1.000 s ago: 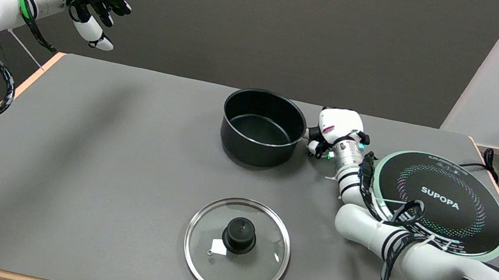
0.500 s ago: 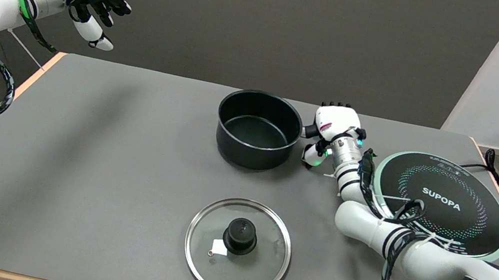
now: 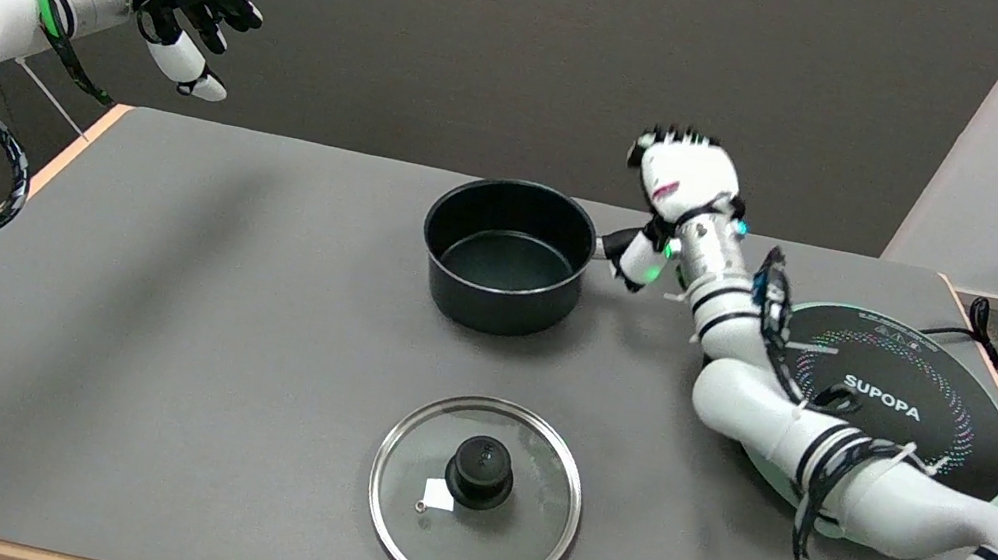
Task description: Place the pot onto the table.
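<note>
A: Pot [image 3: 506,256] status?

B: On the table [image 3: 203,291], upright, centre-back, left of the cooker [image 3: 893,407]. Black, nothing inside. Apart from the cooker, grey tabletop between them.

A: Right hand [image 3: 677,188]?

B: Up in the air, just right of the pot and above rim level. Back of the hand faces the camera. Fingers [image 3: 675,135] point up and look loosely spread, nothing in them. The thumb [image 3: 636,260] hangs down right beside the pot's handle [image 3: 605,242]. Can't tell if it touches, they overlap in this view. Not a grip, though.

A: So the hand holds nothing?

B: Yes. It's empty, fingers apart.

A: Arm path?

B: The arm comes in from lower right and crosses over the near-left edge of the cooker.

A: Anything else on the table?

B: The glass lid [image 3: 475,493], flat, knob up, near the front edge, well in front of the pot. Small white tag under the glass, left of the knob.
</note>
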Motion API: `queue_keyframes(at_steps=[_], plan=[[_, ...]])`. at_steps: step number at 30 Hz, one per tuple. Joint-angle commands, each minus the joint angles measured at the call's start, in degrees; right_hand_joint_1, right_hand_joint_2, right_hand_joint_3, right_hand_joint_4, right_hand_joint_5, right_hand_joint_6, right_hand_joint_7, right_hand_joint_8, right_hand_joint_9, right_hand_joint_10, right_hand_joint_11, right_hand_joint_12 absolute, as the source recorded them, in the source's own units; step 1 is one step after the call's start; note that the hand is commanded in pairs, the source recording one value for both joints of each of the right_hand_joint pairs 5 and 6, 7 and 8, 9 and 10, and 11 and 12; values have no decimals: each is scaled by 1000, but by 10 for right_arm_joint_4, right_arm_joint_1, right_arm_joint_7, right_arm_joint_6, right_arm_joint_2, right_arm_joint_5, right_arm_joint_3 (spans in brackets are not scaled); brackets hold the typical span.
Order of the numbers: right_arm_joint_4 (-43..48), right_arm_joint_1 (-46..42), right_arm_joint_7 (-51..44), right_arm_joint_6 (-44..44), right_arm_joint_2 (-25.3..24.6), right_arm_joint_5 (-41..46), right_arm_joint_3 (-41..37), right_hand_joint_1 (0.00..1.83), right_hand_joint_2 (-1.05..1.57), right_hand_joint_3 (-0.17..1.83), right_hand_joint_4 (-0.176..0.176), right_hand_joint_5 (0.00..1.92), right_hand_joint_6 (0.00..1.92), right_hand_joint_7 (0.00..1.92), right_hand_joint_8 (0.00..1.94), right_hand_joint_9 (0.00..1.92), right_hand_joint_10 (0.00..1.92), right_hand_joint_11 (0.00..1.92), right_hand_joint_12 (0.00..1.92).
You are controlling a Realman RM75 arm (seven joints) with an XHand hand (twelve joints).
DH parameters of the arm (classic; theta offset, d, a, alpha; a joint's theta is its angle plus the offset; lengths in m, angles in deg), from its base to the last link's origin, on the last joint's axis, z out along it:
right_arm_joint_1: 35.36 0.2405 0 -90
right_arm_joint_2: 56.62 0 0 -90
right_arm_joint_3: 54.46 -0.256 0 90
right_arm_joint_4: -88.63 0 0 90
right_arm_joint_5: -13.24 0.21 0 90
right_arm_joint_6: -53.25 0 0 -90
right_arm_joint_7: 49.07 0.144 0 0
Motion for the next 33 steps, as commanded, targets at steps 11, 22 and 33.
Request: queue_keyframes(at_steps=[11,22,33], plan=[[397,-156,-12,-41,214,-28,-190,1195,-409,1403,-176,390,390,390,390,390,390,390,390],[414,-387,196,-155,222,-45,-379,677,95,562,-166,378,378,378,378,378,378,378,378],[422,-517,554,-157,209,18,-461,264,830,-175,-103,131,131,131,131,131,131,131,131]])
